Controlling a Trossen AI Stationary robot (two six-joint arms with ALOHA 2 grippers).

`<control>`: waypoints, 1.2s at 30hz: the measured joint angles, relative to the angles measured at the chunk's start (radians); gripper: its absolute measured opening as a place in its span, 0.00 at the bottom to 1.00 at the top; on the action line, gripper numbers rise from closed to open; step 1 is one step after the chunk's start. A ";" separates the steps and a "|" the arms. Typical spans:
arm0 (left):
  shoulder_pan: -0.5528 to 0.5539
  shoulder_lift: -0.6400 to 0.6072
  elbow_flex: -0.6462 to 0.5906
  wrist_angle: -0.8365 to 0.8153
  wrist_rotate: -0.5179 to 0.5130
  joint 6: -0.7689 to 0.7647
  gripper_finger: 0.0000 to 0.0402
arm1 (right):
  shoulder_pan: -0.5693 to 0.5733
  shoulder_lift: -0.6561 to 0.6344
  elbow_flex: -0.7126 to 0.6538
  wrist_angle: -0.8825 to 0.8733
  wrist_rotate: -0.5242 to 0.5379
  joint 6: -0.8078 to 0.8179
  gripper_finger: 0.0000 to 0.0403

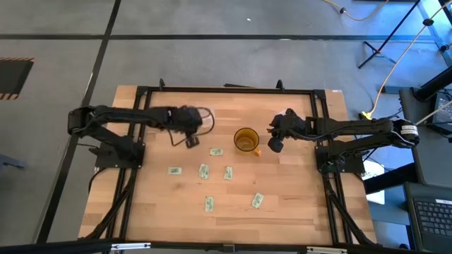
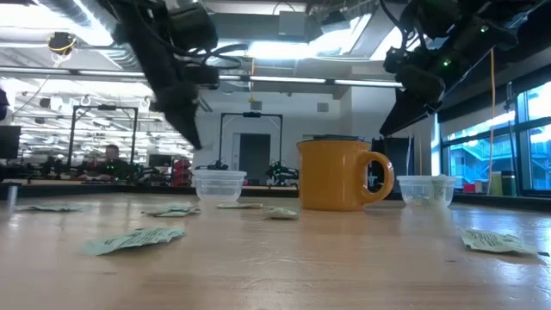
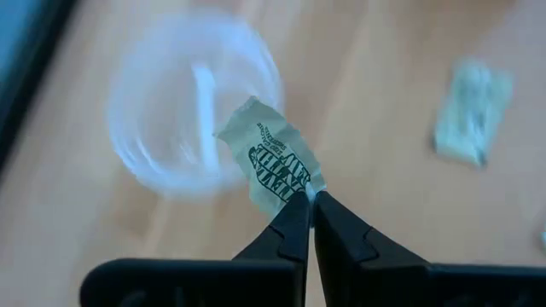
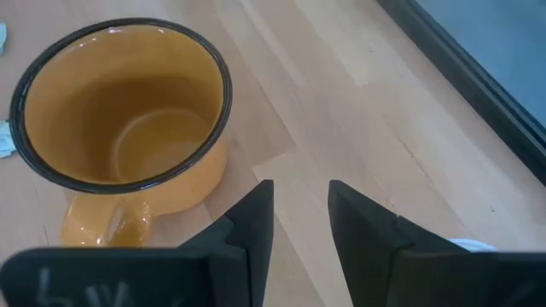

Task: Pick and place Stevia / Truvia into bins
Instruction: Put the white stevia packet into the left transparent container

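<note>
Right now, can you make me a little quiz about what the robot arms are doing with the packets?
1. True or false: the left gripper is pinching a packet above a clear cup.
2. What stands nearest the right gripper? A) a blue bowl B) the yellow mug C) a spoon
3. Fill in: the fingers of the right gripper are ____ and hold nothing.

Key: 1 true. 2 B. 3 open. In the high view, loose packets, six of them, lie on the wooden table, not yet picked up.
</note>
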 joint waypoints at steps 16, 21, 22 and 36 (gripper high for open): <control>0.203 0.232 0.158 0.059 0.041 0.215 0.02 | 0.000 0.000 0.000 0.038 0.000 -0.002 0.29; 0.213 0.298 0.182 0.049 0.037 0.216 0.02 | 0.000 0.000 0.000 0.037 0.000 -0.002 0.29; 0.212 0.306 0.182 0.049 0.037 0.216 0.03 | 0.000 0.000 0.000 0.037 0.000 -0.002 0.29; 0.209 0.255 0.182 -0.009 0.036 0.215 0.17 | 0.000 0.000 0.000 0.035 0.000 -0.002 0.29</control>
